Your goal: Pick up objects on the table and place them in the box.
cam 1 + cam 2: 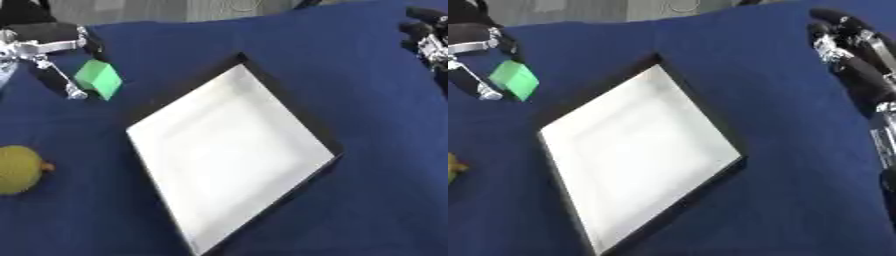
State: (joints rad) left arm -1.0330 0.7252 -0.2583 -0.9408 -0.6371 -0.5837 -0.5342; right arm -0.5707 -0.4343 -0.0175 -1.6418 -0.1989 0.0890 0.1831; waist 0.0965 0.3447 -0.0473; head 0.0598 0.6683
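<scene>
We are looking at a staged test bench: a table draped in blue cloth (367, 150), nothing homely showing.

Green block (98, 78), tilted, up at the far left, above the blue cloth, against the left hand's (44, 50) fingers. Shallow box (229, 155), white inside with a dark rim, turned like a diamond mid-table, nothing in it. Yellow-green rounded fruit (17, 170) at the left edge, well apart from the box.

A dark blue cloth-covered table (367, 150) bears a shallow white box (229, 155) and a yellow-green fruit (17, 170).
</scene>
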